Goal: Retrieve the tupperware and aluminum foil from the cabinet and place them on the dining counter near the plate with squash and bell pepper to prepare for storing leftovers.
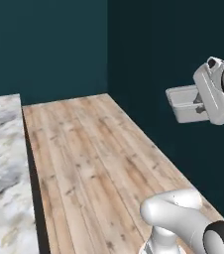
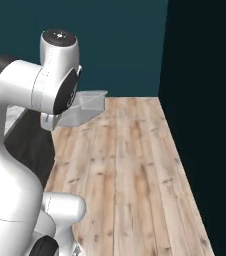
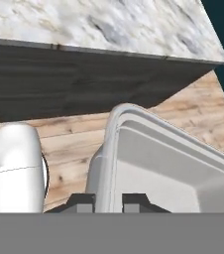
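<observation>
The tupperware (image 3: 169,167), a shallow translucent-white container with a flared rim, hangs in the air with my gripper (image 3: 108,204) shut on its rim wall. One dark fingertip sits on each side of the rim. In the left base view the tupperware (image 1: 185,103) juts left from the white hand, high over the floor. From the right base view, the tupperware (image 2: 86,107) pokes out from behind the arm's upper link. The dining counter (image 1: 2,163), marble-topped with a dark base, lies to the left; its top (image 3: 109,25) and dark side show beyond the container.
A light wooden floor (image 1: 94,158) stretches ahead between the counter and dark teal walls (image 1: 158,59). The walls meet in a corner at the far end. My own arm base stands at the bottom of both base views.
</observation>
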You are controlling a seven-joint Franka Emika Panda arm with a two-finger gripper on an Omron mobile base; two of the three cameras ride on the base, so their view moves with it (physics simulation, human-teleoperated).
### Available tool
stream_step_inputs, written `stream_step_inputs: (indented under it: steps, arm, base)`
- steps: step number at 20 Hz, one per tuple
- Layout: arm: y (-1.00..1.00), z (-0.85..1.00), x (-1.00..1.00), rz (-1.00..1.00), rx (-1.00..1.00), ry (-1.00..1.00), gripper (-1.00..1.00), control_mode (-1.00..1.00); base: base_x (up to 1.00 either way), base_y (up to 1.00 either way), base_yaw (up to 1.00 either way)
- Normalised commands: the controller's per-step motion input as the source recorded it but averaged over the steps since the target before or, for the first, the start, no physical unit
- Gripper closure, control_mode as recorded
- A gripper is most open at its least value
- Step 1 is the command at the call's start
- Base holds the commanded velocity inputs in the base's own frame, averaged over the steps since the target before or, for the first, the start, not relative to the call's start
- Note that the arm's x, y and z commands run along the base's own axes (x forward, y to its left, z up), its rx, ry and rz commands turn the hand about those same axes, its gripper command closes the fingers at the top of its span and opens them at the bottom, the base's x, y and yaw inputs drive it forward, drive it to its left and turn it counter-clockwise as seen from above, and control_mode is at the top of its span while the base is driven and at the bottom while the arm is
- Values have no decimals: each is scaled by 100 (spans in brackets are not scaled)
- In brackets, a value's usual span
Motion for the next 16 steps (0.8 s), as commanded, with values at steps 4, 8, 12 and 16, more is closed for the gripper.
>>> stream_step_inputs:
  steps: [4, 8, 12, 16]
  arm:
    - [0, 0, 0, 0, 0, 0, 100, 100]
    - [0, 0, 0, 0, 0, 0, 100, 100]
    - [0, 0, 0, 0, 0, 0, 100, 100]
    - [0, 0, 0, 0, 0, 0, 100, 100]
  base:
    - [100, -29, 56]
    - [100, -38, 50]
    - [100, -58, 35]
    - [100, -66, 8]
